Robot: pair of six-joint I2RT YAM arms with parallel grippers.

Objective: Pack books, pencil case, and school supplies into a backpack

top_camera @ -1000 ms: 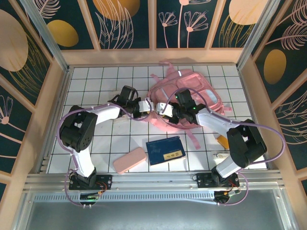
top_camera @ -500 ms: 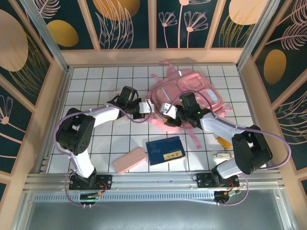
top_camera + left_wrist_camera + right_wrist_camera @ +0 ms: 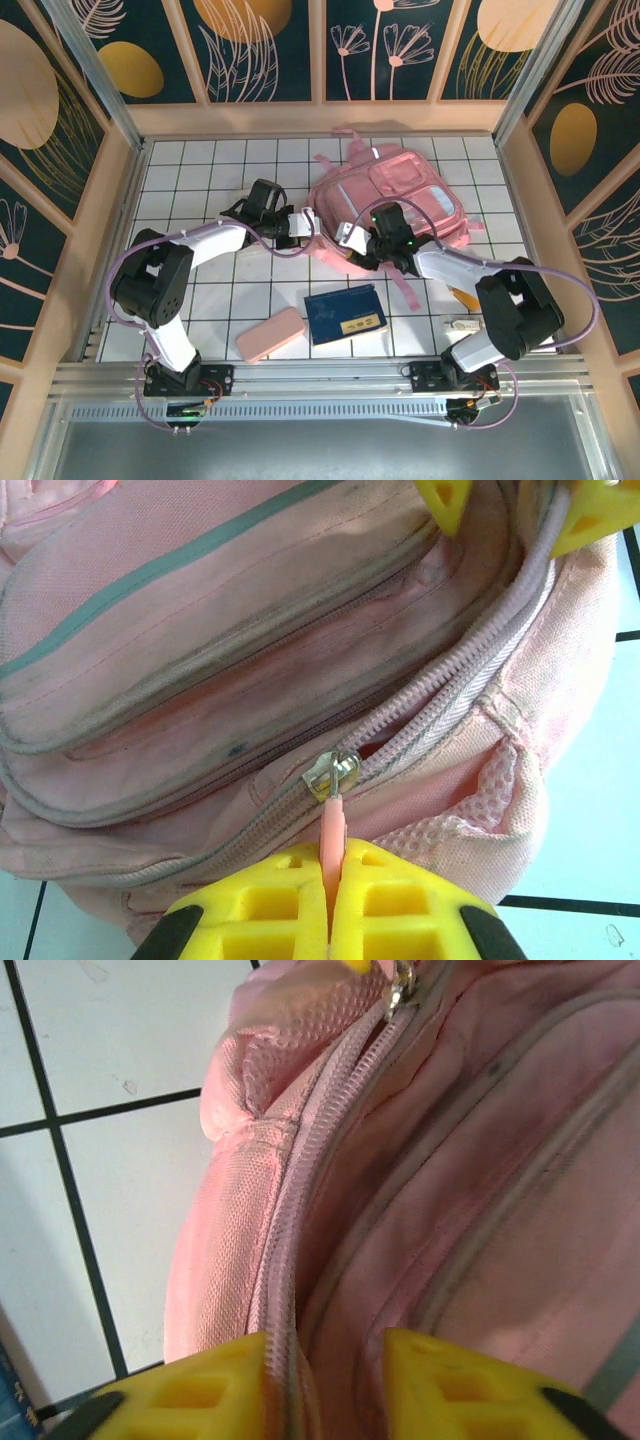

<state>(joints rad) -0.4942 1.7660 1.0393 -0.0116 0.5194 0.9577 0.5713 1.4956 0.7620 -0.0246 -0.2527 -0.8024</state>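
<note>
Lying at the far middle of the table [image 3: 190, 170], the backpack [image 3: 410, 200] has its main zip partly undone. The book [image 3: 345, 314] rests near the front edge, with the pouch [image 3: 270, 334] just left of it, not touching. The left gripper [image 3: 332, 865] is pressed together, pinching the pink zip pull [image 3: 333, 825]. The right gripper [image 3: 325, 1360] straddles the zip edge, fingers apart; whether it squeezes the fabric I cannot tell. An orange item [image 3: 464, 296] and a tiny whitish item [image 3: 460, 325] lie by the right arm.

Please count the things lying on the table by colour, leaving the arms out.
Pink: 2, backpack and pencil case
Dark blue: 1, book
Orange: 1, small item
Whitish: 2, tiny item and flat item
Total: 6
</note>
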